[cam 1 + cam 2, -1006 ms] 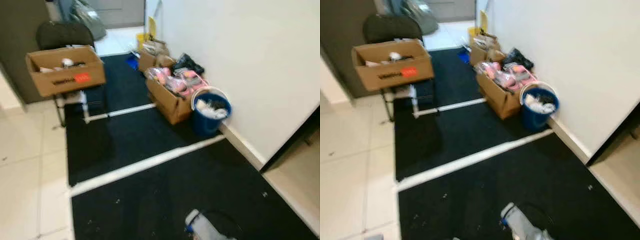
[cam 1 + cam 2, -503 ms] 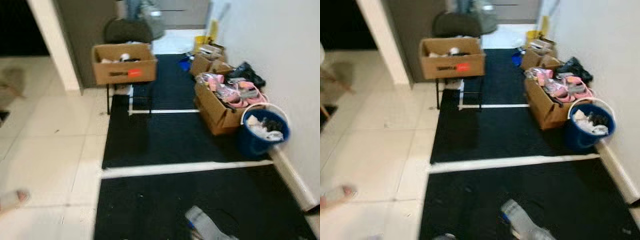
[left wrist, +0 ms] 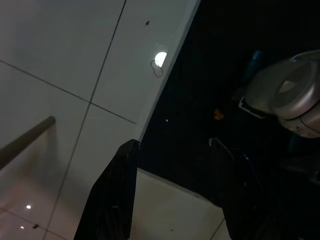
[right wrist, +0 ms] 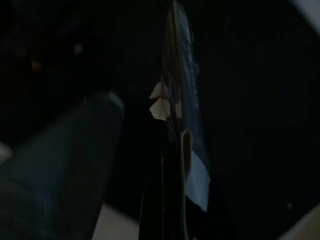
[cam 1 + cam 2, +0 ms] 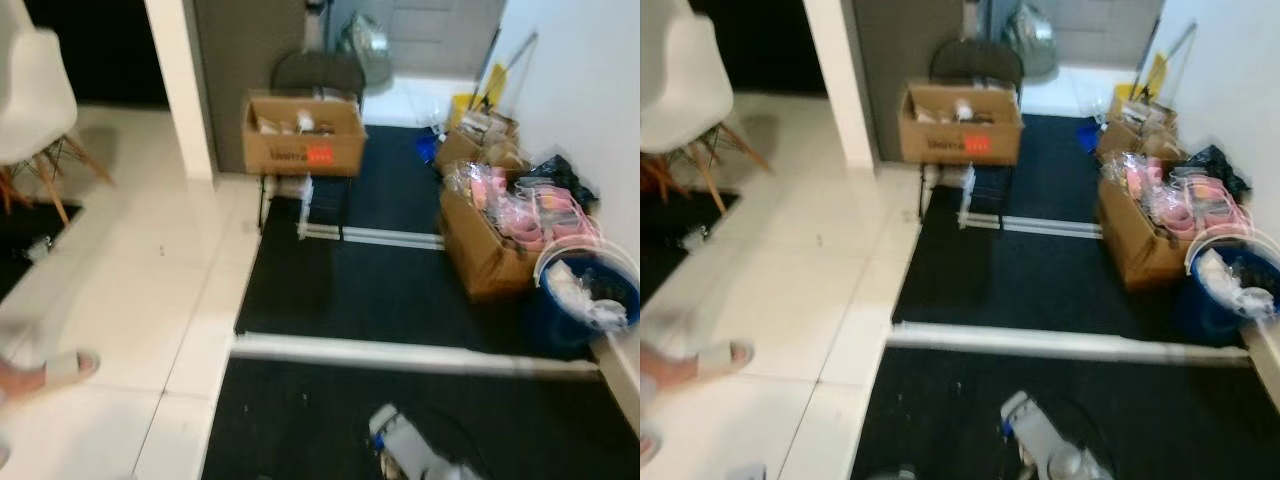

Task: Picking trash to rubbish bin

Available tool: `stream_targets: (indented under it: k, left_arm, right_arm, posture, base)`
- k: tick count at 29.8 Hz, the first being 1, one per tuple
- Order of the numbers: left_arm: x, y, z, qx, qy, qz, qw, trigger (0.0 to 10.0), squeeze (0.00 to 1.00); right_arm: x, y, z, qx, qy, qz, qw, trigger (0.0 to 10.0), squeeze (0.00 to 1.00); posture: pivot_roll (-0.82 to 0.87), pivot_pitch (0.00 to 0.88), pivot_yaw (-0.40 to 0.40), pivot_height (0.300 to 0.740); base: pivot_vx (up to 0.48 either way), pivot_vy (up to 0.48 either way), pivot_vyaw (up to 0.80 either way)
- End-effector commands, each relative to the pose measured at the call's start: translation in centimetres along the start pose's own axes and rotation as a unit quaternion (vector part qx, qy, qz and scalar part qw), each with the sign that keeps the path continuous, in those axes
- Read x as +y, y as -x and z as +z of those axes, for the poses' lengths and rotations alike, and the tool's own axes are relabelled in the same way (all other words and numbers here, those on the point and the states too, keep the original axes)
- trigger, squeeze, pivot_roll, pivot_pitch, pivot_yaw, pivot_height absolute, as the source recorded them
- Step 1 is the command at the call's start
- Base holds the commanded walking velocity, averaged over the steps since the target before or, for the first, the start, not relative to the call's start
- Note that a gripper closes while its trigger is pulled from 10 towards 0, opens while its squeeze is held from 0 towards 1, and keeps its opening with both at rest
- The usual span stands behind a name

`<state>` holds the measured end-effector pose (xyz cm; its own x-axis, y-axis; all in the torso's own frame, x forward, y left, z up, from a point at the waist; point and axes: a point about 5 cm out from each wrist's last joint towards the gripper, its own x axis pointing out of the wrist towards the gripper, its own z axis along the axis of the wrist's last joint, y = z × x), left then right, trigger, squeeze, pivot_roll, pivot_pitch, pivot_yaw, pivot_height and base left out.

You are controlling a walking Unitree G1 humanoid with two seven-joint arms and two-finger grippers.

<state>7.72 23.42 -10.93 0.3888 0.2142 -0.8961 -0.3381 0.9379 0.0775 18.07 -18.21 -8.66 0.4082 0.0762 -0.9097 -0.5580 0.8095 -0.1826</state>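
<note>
- Step in hand, as a judgement: carry/search phase. Robot stands on the black mat [image 5: 400, 290] w/ a piece of trash [image 4: 179, 120] already in the right gripper [image 4: 172, 200], not yet at the bin.
- Right gripper: in its wrist view the fingers are pressed onto a thin, flat, dark wrapper-like scrap w/ pale torn bits, held edge-on. View is v. dark; what the scrap is can't be told.
- Right arm [image 5: 410, 455] shows at the bottom of the head views, low over the mat.
- Left gripper [image 3: 175, 195]: fingers [image 3: 112, 200] spread, nothing between them; hangs over the edge where white tile [image 3: 65, 65] meets the mat. Looks idle.
- Blue bucket [image 5: 590, 305] w/ white rim sits at the right by the wall, already holding crumpled white stuff; prob. the rubbish bin. Just beside it is a cardboard box [image 5: 495, 250] full of pink items.
- Bucket is well apart from the right gripper, off to the robot's right.
- Next move calls for: turn/step right toward the bucket, bring the right gripper above its rim, then part the fingers.
- Watch: a person's sandalled foot [image 5: 45, 370] on the tile at far left; another box [image 5: 305, 135] on a chair ahead.
</note>
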Motion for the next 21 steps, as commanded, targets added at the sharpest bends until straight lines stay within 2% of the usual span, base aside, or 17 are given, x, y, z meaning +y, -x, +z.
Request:
stream_targets:
  k: [1, 14, 21]
  left_arm:
    - [-0.2, -0.1, 0.6, -0.009, 0.003, -0.004, 1.000, 10.0, 0.00]
    - [0.0, -0.1, 0.4, -0.008, 0.010, 0.003, 1.000, 10.0, 0.00]
    - [2.0, 0.1, 0.4, -0.007, 0.012, 0.044, 0.999, 10.0, 0.00]
  right_arm:
    - [-0.1, 0.0, 0.1, -0.001, -0.011, -0.005, 1.000, 10.0, 0.00]
    - [-0.2, 0.0, 0.3, 0.002, -0.034, -0.016, 0.999, 10.0, 0.00]
    - [-0.1, -0.1, 0.7, -0.001, -0.031, -0.012, 0.999, 10.0, 0.00]
  posture:
    - [0.17, 0.036, -0.027, 0.740]
    - [0.19, 0.035, -0.038, 0.740]
    - [0.21, 0.038, -0.038, 0.740]
  base:
    - [0.322, 0.000, 0.00]
    - [0.458, 0.000, 0.00]
    - [0.480, 0.000, -0.70]
